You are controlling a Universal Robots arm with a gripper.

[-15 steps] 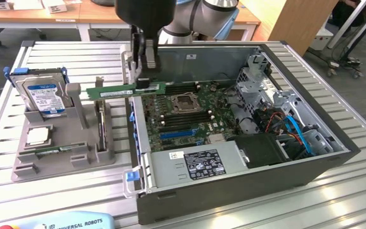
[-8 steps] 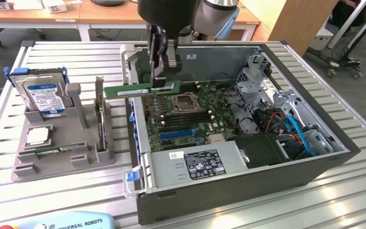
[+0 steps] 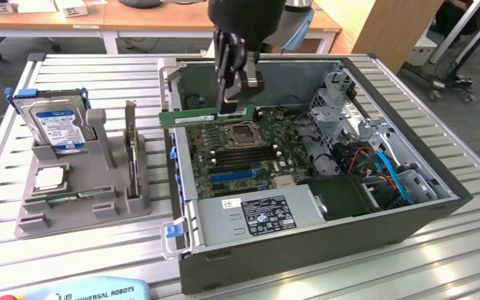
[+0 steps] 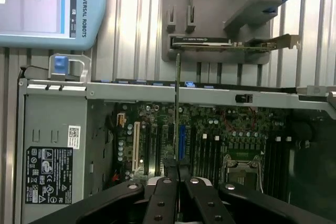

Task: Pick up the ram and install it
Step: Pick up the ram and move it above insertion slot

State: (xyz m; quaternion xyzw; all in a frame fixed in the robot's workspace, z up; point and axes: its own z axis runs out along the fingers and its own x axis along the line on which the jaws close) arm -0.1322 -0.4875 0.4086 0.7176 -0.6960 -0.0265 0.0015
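My gripper is shut on the ram, a long thin green stick. It hangs level above the open computer case, over the back left part of the motherboard, and one end sticks out over the case's left wall. The CPU socket lies just below and beside the fingers. In the wrist view the ram shows edge-on as a thin line running out from the gripper, high over the motherboard and its slots.
A grey holder on the exterior view's left carries a hard drive with a blue label, a square silver CPU chip and an upright card. A teach pendant lies at the front. The slatted table edge runs around the case.
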